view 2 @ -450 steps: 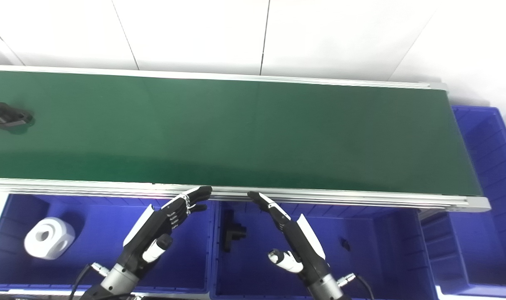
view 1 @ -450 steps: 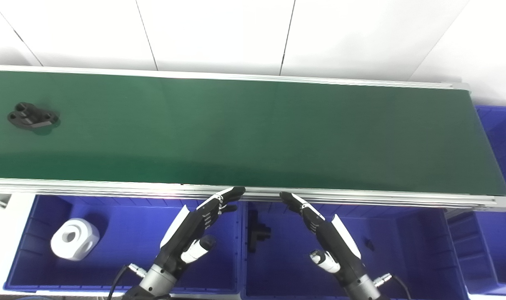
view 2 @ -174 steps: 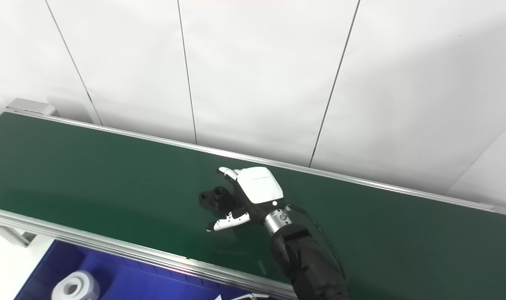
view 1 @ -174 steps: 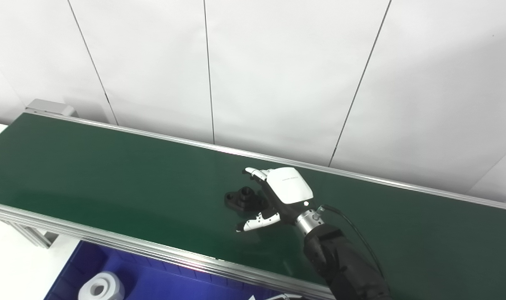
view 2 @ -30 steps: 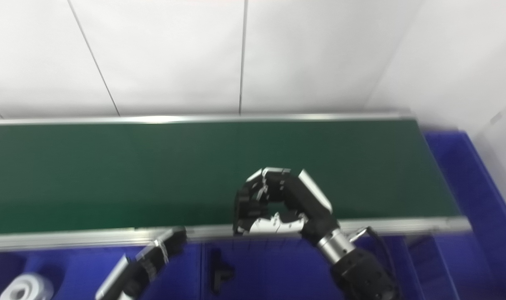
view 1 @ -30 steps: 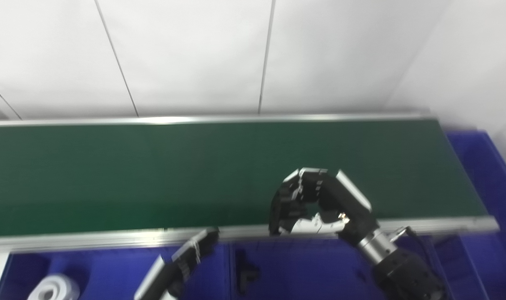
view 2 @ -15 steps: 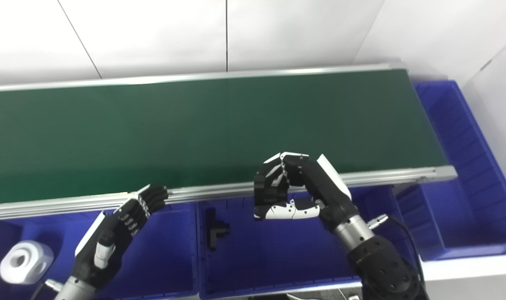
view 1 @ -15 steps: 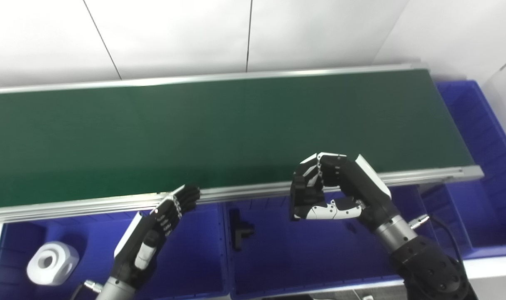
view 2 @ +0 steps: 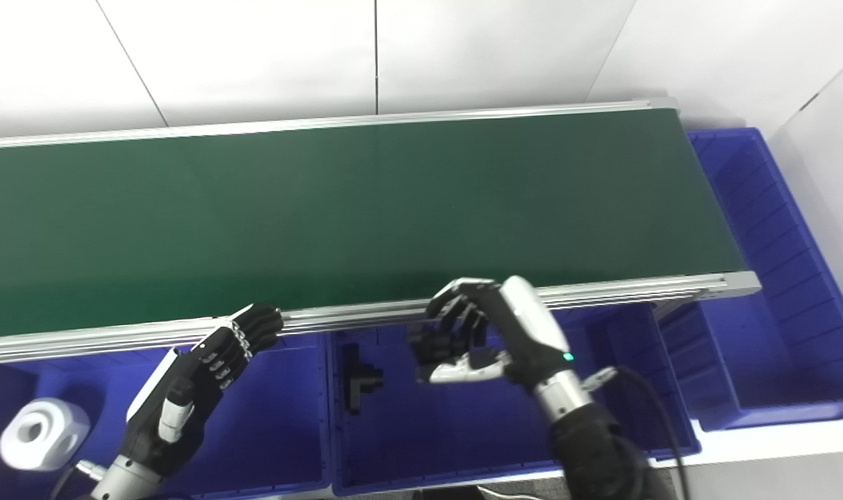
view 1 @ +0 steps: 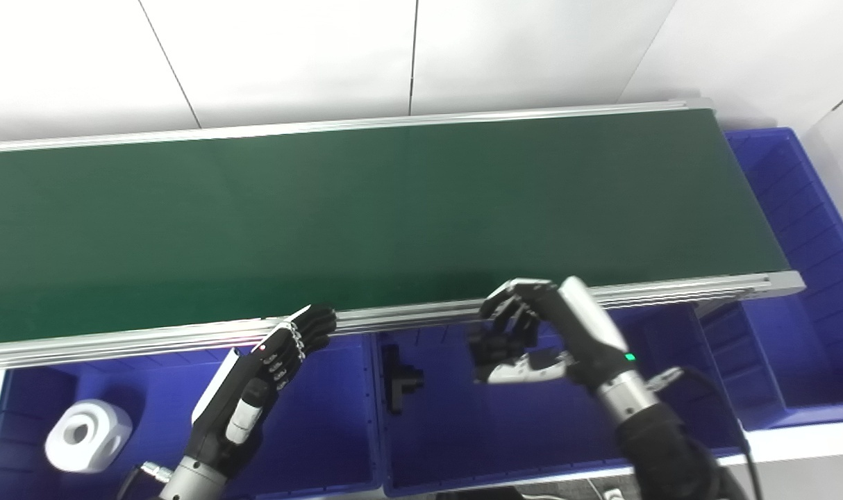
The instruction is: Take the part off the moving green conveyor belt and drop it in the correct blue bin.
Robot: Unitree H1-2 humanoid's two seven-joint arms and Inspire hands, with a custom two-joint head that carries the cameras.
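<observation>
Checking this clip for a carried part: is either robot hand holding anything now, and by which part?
The right robot hand is curled over the middle blue bin, apparently around a black part; the grip point is hidden. The left robot hand holds nothing.

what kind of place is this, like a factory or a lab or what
Most likely a lab mock-up of a factory sorting line: a long green conveyor belt runs along a bare white wall, with blue bins in front holding a few loose parts.

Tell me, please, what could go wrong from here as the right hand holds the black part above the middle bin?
The right hand holds the black part close to the conveyor rail, so it might clip the rail. On release, the part could land on the black T-shaped piece in the middle bin and bounce.
</observation>
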